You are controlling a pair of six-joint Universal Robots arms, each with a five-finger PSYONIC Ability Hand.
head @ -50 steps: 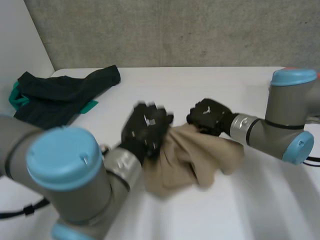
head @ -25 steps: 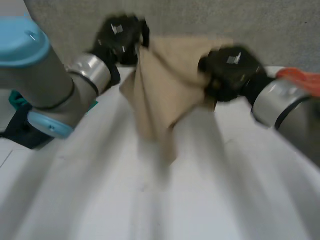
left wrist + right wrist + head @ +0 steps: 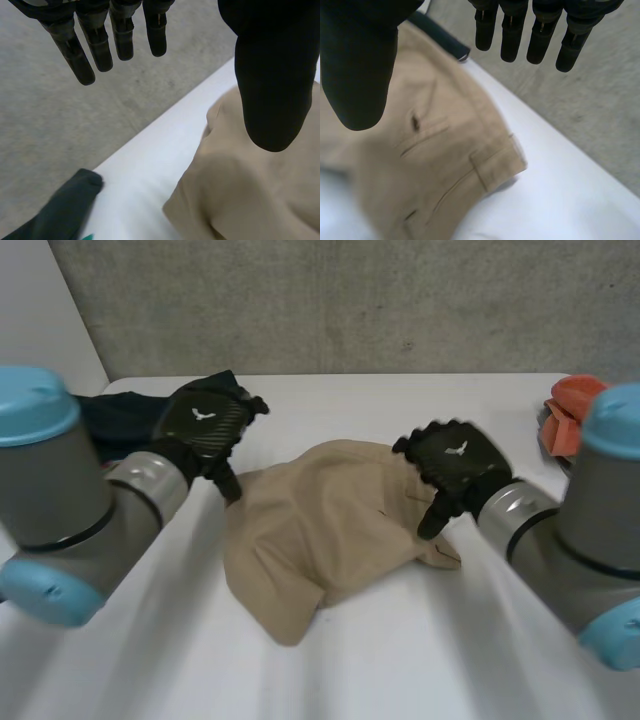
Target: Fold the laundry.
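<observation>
White table takes the lower two-thirds of the head view, matte top, far edge running straight across well above mid-frame. Behind it, a grey speckled concrete wall spans the top of the frame, and a plain white panel at upper left meets it along a slanted seam. Light is soft and even; both wrist views show the same grey concrete past the table edge.

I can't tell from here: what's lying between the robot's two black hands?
A crumpled beige garment lies on the white table between the left hand and the right hand, as the head view shows. Both hands are open.
</observation>
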